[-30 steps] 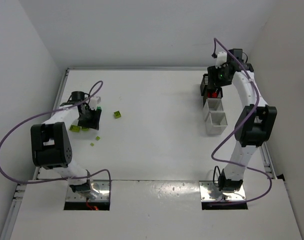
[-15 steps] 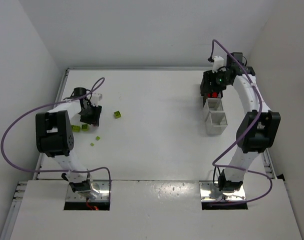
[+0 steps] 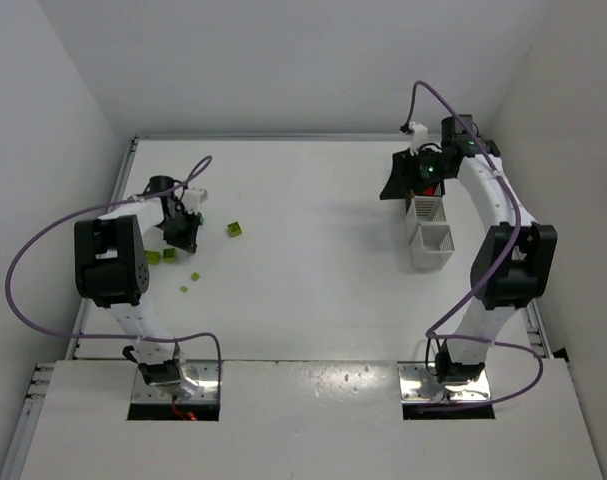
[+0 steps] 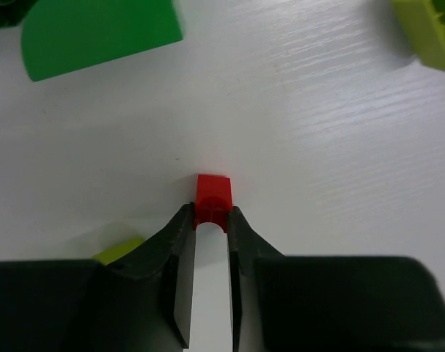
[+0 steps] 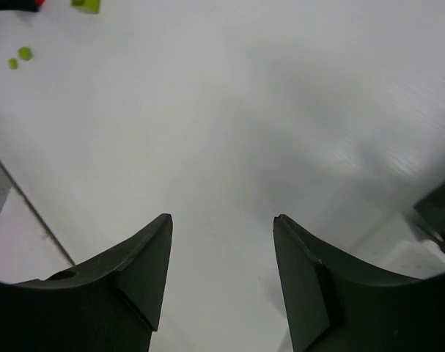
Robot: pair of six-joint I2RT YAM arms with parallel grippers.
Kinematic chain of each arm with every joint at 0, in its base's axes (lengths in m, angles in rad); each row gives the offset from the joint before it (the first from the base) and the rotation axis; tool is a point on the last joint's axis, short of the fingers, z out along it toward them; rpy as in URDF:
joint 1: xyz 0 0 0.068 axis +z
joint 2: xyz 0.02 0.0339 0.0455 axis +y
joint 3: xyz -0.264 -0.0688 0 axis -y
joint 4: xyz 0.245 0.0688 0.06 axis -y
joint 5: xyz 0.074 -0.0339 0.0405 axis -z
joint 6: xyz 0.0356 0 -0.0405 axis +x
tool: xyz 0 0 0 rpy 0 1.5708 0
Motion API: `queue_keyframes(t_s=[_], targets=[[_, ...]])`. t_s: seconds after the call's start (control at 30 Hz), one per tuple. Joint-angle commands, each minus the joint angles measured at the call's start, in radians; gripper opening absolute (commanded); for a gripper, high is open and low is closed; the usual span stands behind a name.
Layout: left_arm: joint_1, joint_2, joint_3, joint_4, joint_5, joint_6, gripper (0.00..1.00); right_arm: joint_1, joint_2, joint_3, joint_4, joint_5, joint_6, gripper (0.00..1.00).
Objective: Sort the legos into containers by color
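My left gripper [image 4: 211,217] is shut on a small red lego [image 4: 212,195], which is pinched at its fingertips just over the white table. In the top view this gripper [image 3: 180,233] is at the far left among lime legos [image 3: 234,229]. A green lego [image 4: 97,33] and a lime one [image 4: 431,33] lie ahead of it. My right gripper [image 5: 222,220] is open and empty, hovering left of the containers [image 3: 396,183]. Two white bins [image 3: 426,214] [image 3: 436,243] stand in a row. A black bin [image 3: 425,187] holding something red is partly hidden by the arm.
Small lime legos [image 3: 153,257] [image 3: 195,276] lie near the left arm, close to the table's left edge. The right wrist view shows lime legos far off [image 5: 86,4] and a bin corner [image 5: 438,209] at the right. Walls close the table on three sides.
The right gripper has swung left, away from above the bins. The left gripper has shifted slightly toward the back among the lime legos.
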Motion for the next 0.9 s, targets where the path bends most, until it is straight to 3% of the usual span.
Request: queue_keyframes(t_s=[0.0,0.27,0.4,0.43,0.5,0.53,0.63,0.87], targets=[[0.01,-0.034,0.033,-0.019,0.141,0.007,0.15,0.049,-0.046,-0.025,0.028,-0.127,-0.043,0.58],[0.001,-0.117,0.101,-0.159,0.685,0.019,0.1,0.219,-0.045,-0.094,0.2,-0.134,0.005,0.57],[-0.019,-0.07,0.164,-0.341,0.931,0.128,0.1,0.265,0.07,-0.004,0.239,-0.274,0.155,0.57],[-0.032,-0.048,0.184,-0.44,1.004,0.216,0.1,0.275,0.07,-0.014,0.279,-0.325,0.197,0.57],[-0.045,-0.018,0.214,-0.577,1.057,0.353,0.11,0.307,0.08,-0.024,0.397,-0.36,0.3,0.57],[-0.071,0.001,0.231,-0.733,1.077,0.516,0.13,0.319,0.089,-0.024,0.43,-0.398,0.331,0.57],[-0.093,0.0,0.233,-0.757,1.111,0.568,0.13,0.37,0.13,-0.024,0.558,-0.452,0.449,0.56],[-0.134,-0.043,0.233,-0.757,1.131,0.568,0.14,0.48,0.218,0.059,0.62,-0.541,0.514,0.5]])
